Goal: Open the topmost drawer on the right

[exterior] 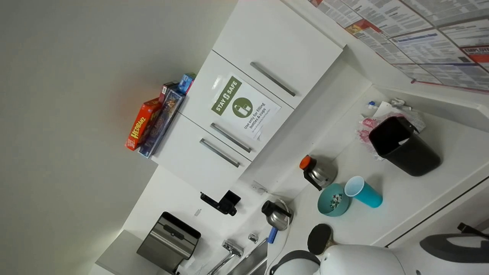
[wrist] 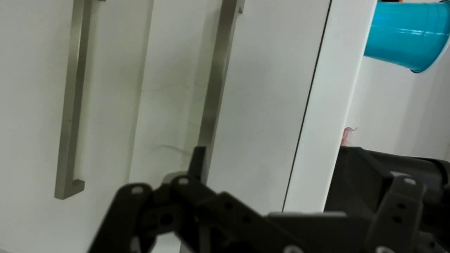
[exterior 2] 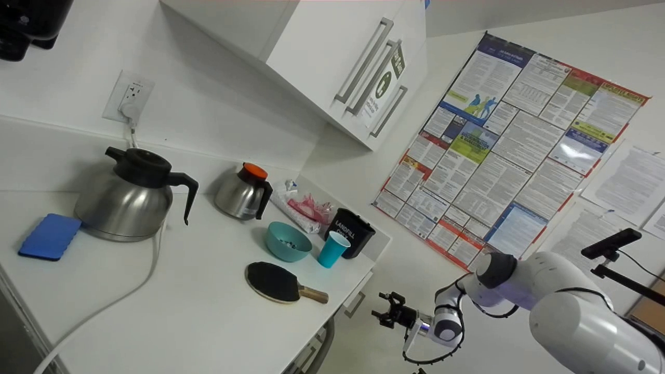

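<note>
Sign (exterior: 246, 109) reads "STAY SAFE", box (exterior: 143, 123) "HEDBANZ", bin (exterior 2: 349, 236) "LANDFILL ONLY", poster (exterior: 428, 40) seemingly "EMPLOY".

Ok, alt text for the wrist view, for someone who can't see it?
Open black gripper before a white top drawer, one finger overlapping its long grey metal bar handle, contact unclear. At picture left is a second metal handle; at right, a turquoise cup and a black bin on the white countertop.

- My arm (exterior 2: 550, 285): white, smooth, rounded; a dark cap (exterior 2: 503, 267) partway along.
- Black cable (exterior 2: 430, 362) in a loop at the wrist (exterior 2: 447, 298), small nubs along it.
- Wrist also carries a grey disc (exterior 2: 448, 331).
- My tool (exterior 2: 378, 305): black, angular, two-fingered.
- Wrist view: its fingers (wrist: 209, 203) are jointed links; pale round screw heads (wrist: 183, 181), small dark holes (wrist: 166, 220). Edges there blurred.
</note>
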Robot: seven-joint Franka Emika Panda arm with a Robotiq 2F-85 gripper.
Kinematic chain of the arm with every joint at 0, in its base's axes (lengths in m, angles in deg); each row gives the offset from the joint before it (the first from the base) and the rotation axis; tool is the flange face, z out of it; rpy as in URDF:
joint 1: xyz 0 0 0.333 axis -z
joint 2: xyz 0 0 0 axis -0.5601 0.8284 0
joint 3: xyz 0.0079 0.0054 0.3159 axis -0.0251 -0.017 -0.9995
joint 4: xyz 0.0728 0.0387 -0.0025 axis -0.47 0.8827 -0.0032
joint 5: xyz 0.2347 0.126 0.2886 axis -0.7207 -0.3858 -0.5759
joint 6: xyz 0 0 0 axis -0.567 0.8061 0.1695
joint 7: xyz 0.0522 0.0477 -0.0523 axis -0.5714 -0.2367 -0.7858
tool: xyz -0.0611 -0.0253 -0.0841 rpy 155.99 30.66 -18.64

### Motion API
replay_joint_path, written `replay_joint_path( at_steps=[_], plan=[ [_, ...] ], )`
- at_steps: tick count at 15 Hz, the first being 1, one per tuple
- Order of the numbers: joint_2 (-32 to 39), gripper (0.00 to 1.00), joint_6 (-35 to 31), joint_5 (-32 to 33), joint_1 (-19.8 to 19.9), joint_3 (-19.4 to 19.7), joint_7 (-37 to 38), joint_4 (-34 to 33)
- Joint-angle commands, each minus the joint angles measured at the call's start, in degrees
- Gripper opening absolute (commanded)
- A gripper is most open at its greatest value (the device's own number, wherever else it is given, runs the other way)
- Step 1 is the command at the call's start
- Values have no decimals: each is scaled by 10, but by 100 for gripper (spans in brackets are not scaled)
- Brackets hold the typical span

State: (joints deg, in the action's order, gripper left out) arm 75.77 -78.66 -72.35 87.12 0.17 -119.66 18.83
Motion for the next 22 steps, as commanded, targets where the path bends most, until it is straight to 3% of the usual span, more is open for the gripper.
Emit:
replay_joint_path(
  at_steps=[1, 3, 5, 8, 17, 22],
  plan=[
    [75, 100, 18, -10, 8, -15, 50, -105],
    [100, 100, 15, -8, 6, -24, 69, -139],
    [71, 100, 8, -8, 3, -36, 66, -99],
    [73, 100, 4, -12, 0, -46, 84, -101],
    [73, 100, -24, -4, -24, -36, 246, -87],
    [75, 100, -48, 2, -48, -29, 268, -67]
  ],
)
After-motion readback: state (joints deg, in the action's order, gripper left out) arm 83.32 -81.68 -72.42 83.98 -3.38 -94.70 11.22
